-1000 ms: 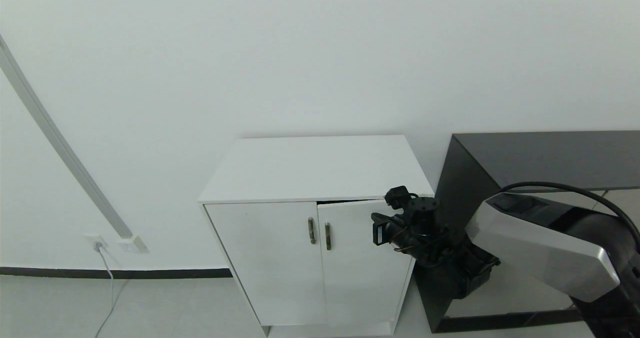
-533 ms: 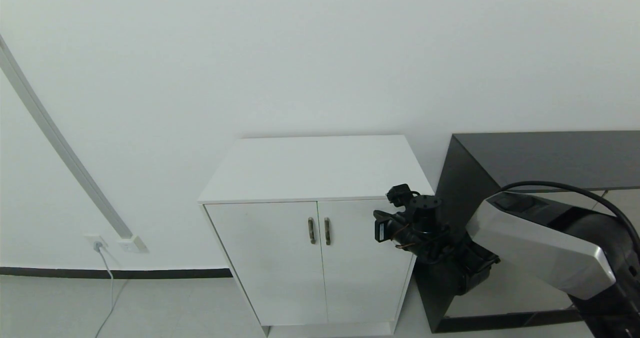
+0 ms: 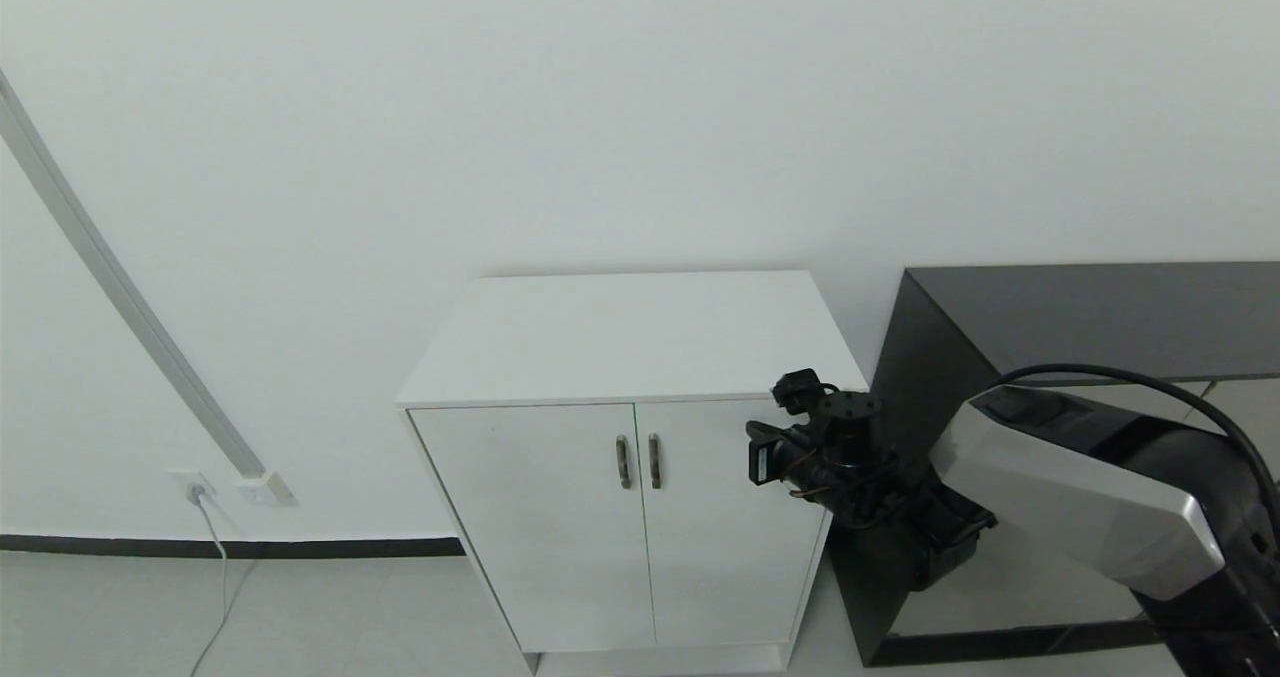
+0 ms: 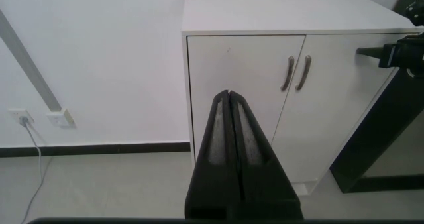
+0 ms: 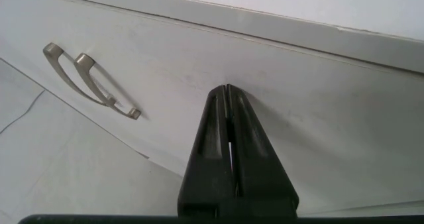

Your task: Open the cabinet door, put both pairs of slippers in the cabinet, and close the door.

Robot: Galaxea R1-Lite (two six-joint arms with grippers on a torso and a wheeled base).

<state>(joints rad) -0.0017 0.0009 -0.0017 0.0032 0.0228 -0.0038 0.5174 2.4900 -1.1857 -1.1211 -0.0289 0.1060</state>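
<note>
The white cabinet [image 3: 630, 337] is seen in the lower middle of the head view, set against the wall, with both doors flush and closed. The left door [image 3: 540, 527] and the right door [image 3: 730, 537] meet at the centre, where two metal handles [image 3: 622, 461] are mounted upright side by side.

The right gripper [image 3: 757, 464] is held in the lower right of the head view, at the upper outer part of the right door, well apart from the handles. In the right wrist view its fingers [image 5: 215, 131] are pressed together with nothing between them, and the tip is pointed at the door face; whether it touches cannot be told.

The left gripper [image 4: 229, 98] is likewise pressed together and empty, and is aimed at the left door from some way off.

A black surface [image 3: 1090, 317] stands just beside the cabinet on the right. At the lower left, a wall socket [image 3: 190, 482] with a cable [image 3: 215, 577] is seen below a slanted strip [image 3: 120, 287] on the wall.
</note>
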